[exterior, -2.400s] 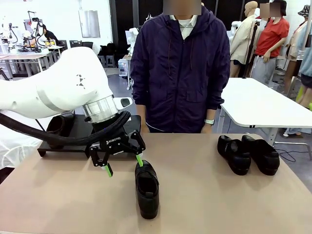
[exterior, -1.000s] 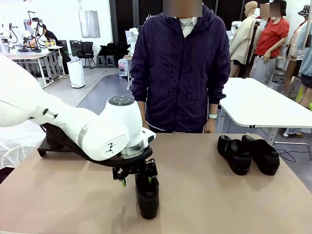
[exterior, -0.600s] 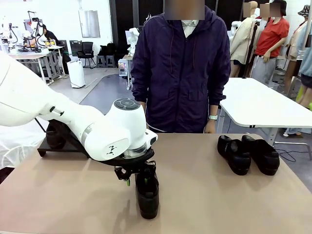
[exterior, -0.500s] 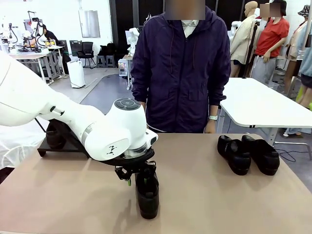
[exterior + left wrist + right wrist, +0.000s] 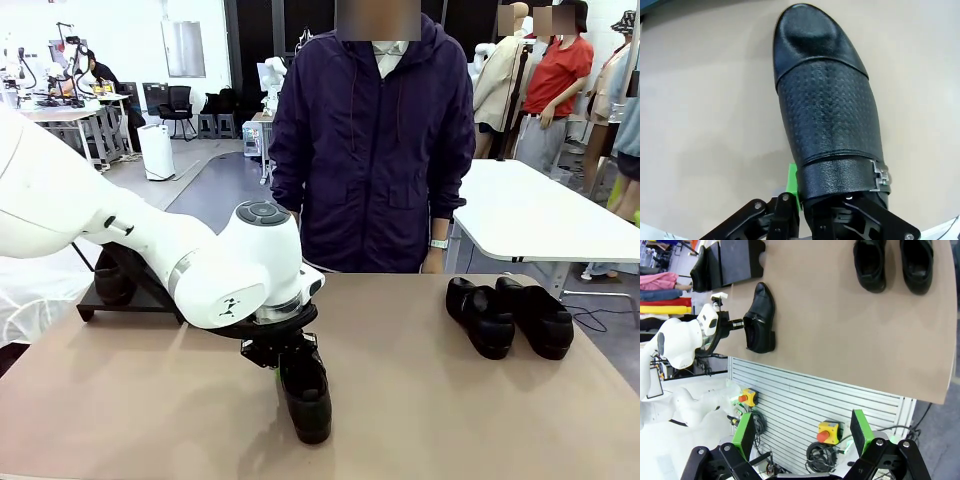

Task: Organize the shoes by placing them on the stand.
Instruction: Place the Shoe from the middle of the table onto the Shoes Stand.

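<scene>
In the front view my left gripper point(image 5: 284, 363) is shut on the side of the collar of a black shoe point(image 5: 308, 398) at the table's middle front. The left wrist view looks along that shoe point(image 5: 826, 105), toe pointing away, with a green pad point(image 5: 791, 181) pressed to its collar. Two more shoes point(image 5: 480, 316) point(image 5: 536, 317) sit side by side at the right. The black stand point(image 5: 150, 296) is at the far left behind my arm, with a shoe point(image 5: 702, 269) on it. My right gripper point(image 5: 802, 434) hangs open, high above the table's edge.
A person in a dark jacket point(image 5: 372, 140) stands at the far side, hands down. The tan table point(image 5: 420, 400) is bare between the held shoe and the pair. A white table point(image 5: 530, 210) stands behind on the right.
My left gripper came down over the shoe's collar and shut on it. The shoe has turned slightly, its heel swinging to the right. The pair at the right has not moved.
</scene>
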